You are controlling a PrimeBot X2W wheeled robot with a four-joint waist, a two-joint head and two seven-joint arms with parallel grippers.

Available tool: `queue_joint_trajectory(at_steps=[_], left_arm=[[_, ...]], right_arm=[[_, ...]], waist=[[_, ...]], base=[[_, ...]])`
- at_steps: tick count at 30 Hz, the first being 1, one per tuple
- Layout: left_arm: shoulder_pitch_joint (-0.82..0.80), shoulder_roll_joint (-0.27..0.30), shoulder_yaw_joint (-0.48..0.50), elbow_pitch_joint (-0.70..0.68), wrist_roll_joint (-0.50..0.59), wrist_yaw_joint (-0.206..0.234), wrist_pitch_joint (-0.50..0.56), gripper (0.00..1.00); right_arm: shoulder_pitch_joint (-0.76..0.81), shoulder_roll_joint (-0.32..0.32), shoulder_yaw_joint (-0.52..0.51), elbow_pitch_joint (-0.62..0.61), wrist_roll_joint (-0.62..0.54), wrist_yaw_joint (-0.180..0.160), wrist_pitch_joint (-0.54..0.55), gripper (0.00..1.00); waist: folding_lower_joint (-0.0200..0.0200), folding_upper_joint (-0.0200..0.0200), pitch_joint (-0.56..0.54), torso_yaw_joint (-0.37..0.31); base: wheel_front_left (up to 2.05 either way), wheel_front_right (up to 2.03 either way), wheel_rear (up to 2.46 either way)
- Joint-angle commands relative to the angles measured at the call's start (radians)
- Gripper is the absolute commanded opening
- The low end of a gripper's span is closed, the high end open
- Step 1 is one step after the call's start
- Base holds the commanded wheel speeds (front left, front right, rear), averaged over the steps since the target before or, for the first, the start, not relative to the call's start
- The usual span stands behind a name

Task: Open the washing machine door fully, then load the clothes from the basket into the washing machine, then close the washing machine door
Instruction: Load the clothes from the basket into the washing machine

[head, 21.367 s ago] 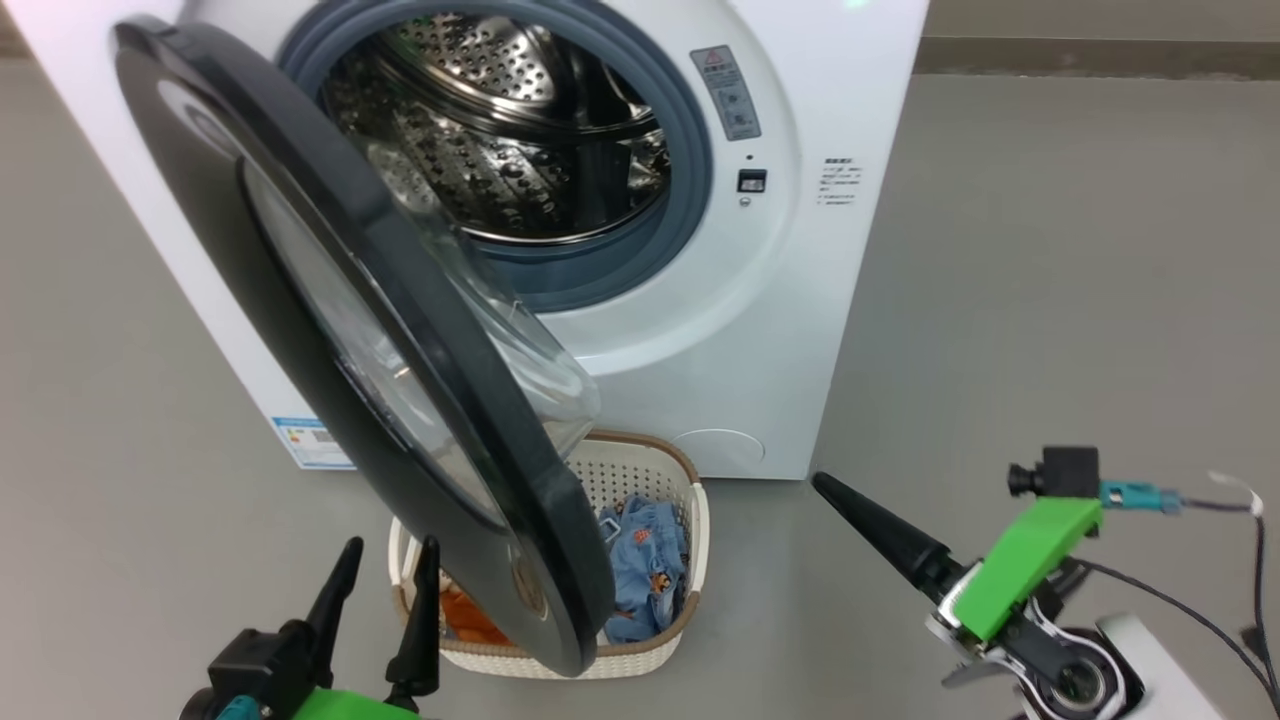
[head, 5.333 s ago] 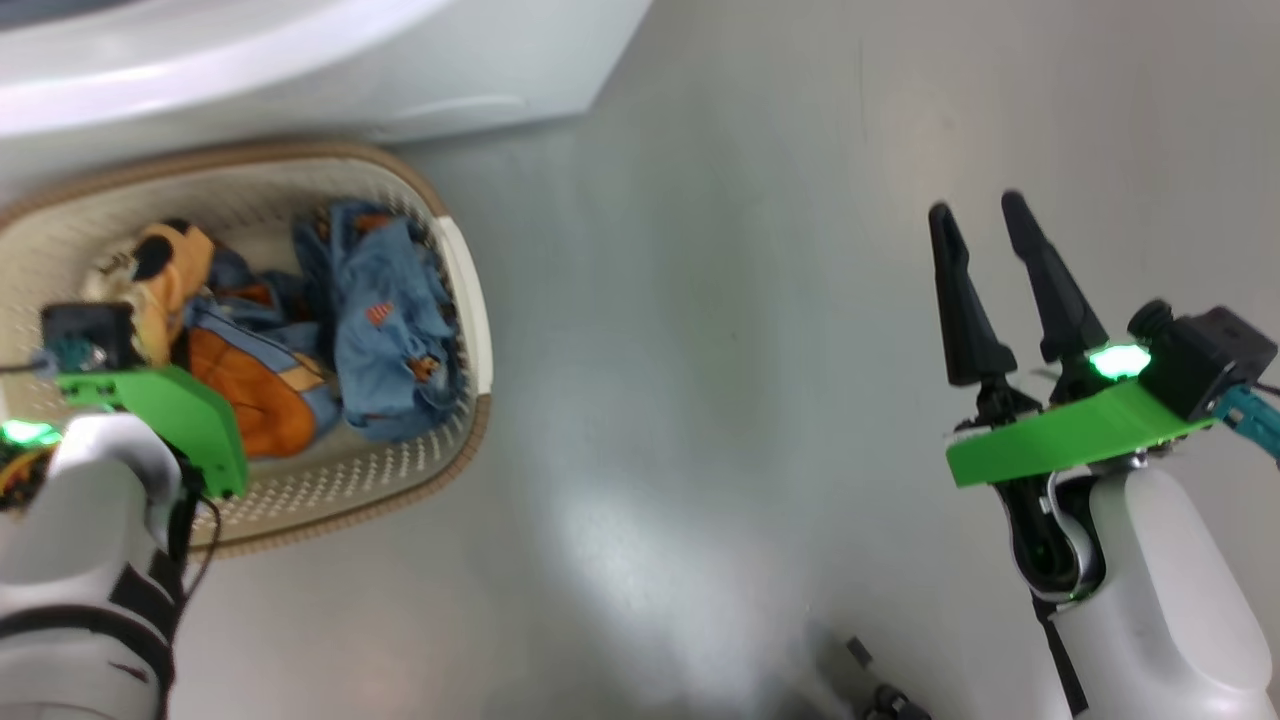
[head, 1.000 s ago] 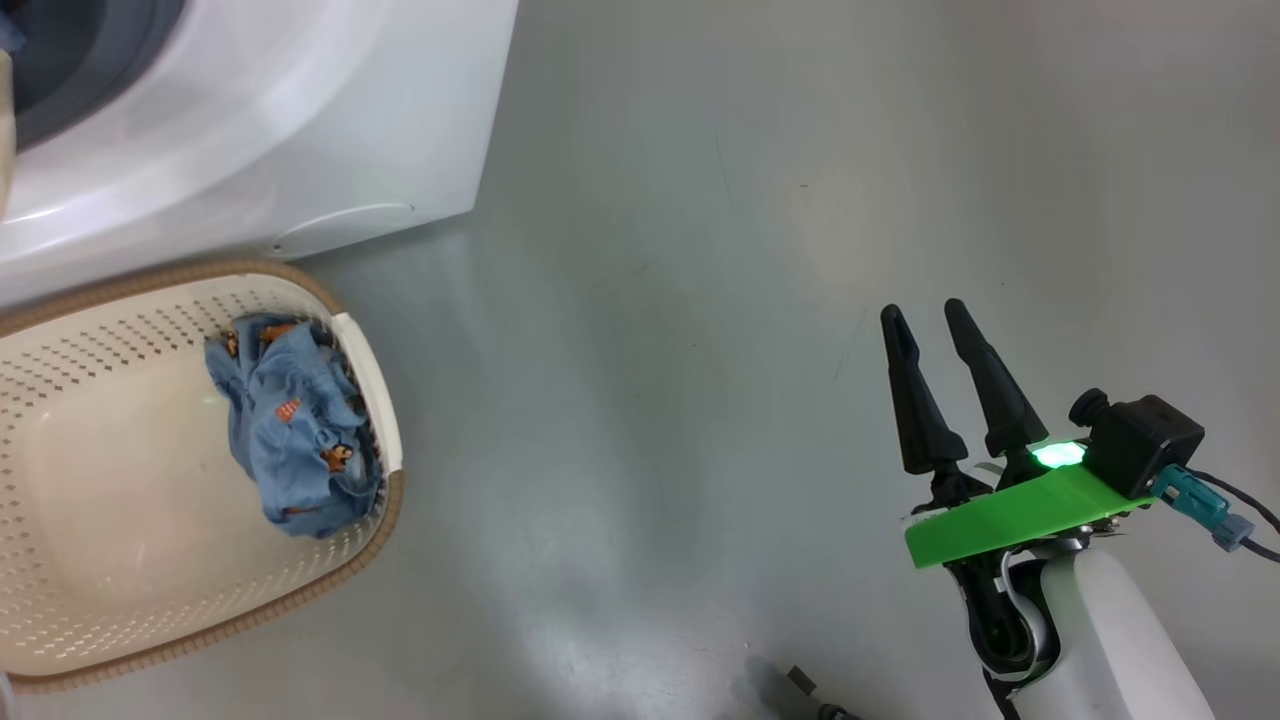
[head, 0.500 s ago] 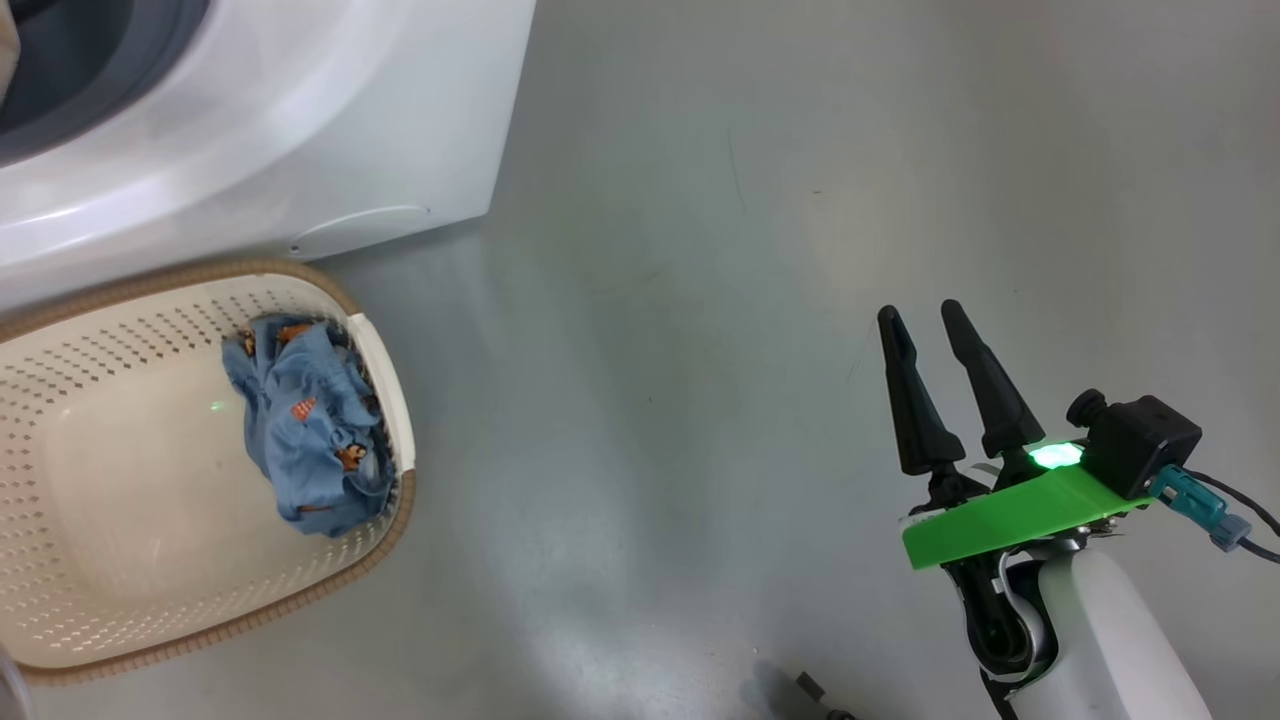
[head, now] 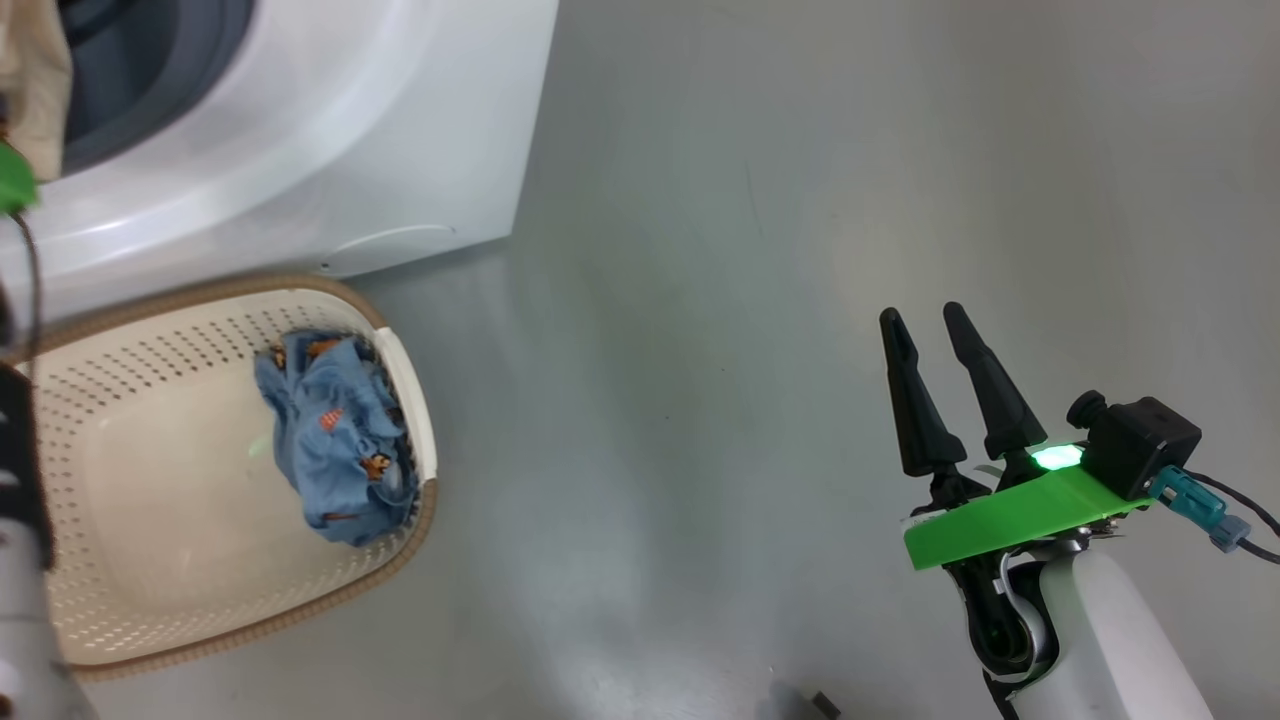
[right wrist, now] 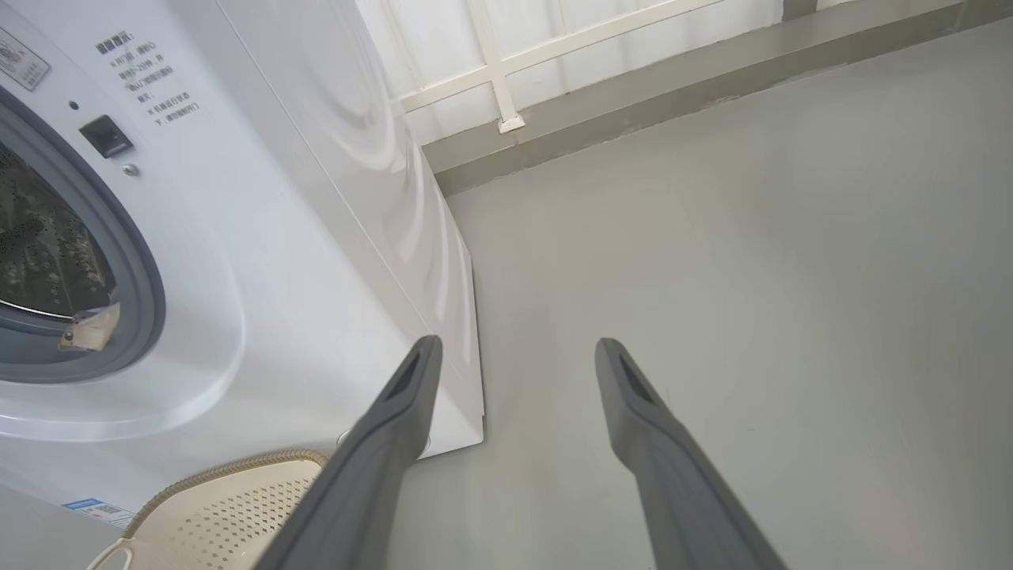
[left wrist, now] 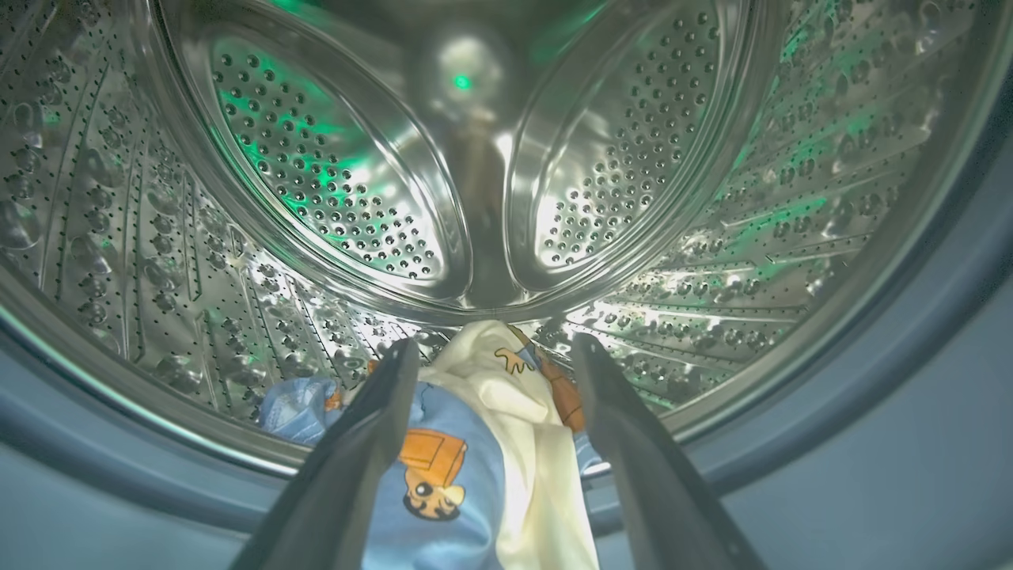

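Open grey floor (head: 750, 300) right of the white boxy washing machine (head: 350, 130); its perforated steel drum (left wrist: 356, 198) is roomy, though a cream-and-blue garment (left wrist: 475, 467) apparently drapes the mouth.

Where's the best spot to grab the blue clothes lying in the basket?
Pinch the puffy middle fold of the blue garment, coming straight down from above. It lies crumpled against the right end wall of the basket, so a finger fits better on its open left side.
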Motion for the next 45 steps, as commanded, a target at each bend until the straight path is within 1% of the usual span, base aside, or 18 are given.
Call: queue_joint_trajectory(at_steps=[1, 9, 10, 14, 25, 26, 29, 40, 45], left_arm=[[0.046, 0.027, 0.008, -0.044, -0.004, -0.002, -0.005, 1.00], [0.206, -0.026, 0.002, -0.126, -0.013, -0.003, -0.005, 1.00], [0.250, -0.038, -0.006, -0.149, -0.010, -0.003, -0.005, 1.00], [0.340, -0.062, -0.007, -0.197, -0.011, -0.003, -0.005, 1.00], [0.567, -0.112, -0.001, -0.340, -0.010, -0.003, -0.005, 1.00], [0.607, -0.119, 0.000, -0.367, -0.015, -0.003, -0.005, 1.00], [0.645, -0.126, 0.010, -0.398, -0.019, -0.003, -0.005, 1.00], [0.868, -0.178, 0.082, -0.588, -0.020, -0.003, -0.005, 1.00], [0.916, -0.186, 0.100, -0.631, -0.022, -0.003, -0.005, 1.00]], right_arm=[[0.014, -0.001, 0.015, -0.018, -0.009, 0.002, -0.005, 1.00], [0.034, -0.024, 0.002, -0.014, -0.016, 0.002, -0.005, 1.00], [0.040, -0.031, -0.004, -0.012, -0.017, 0.002, -0.005, 1.00], [0.050, -0.047, -0.013, -0.014, -0.022, 0.002, -0.005, 1.00], [0.067, -0.086, -0.041, -0.023, -0.027, 0.002, -0.005, 1.00], [0.068, -0.091, -0.044, -0.025, -0.029, 0.002, -0.005, 1.00], [0.068, -0.095, -0.046, -0.025, -0.030, 0.002, -0.005, 1.00], [0.071, -0.103, -0.044, -0.025, -0.029, 0.002, -0.005, 1.00], [0.066, -0.105, -0.045, -0.026, -0.027, 0.002, -0.005, 1.00]], waist=[[0.0000, -0.0001, -0.017, 0.013], [0.0000, -0.0001, -0.067, 0.051], [0.0000, -0.0001, -0.079, 0.064], [0.0000, -0.0001, -0.103, 0.088], [0.0000, -0.0001, -0.129, 0.149], [0.0000, -0.0001, -0.129, 0.157], [0.0000, -0.0001, -0.129, 0.163], [0.0000, -0.0001, -0.136, 0.175], [0.0000, -0.0001, -0.132, 0.177]], base=[[0.00, 0.00, 0.00], [0.00, 0.00, 0.00], [0.00, 0.00, 0.00], [0.00, 0.00, 0.00], [0.00, 0.00, 0.00], [0.00, 0.00, 0.00], [0.00, 0.00, 0.00], [0.00, 0.00, 0.00], [0.00, 0.00, 0.00]])
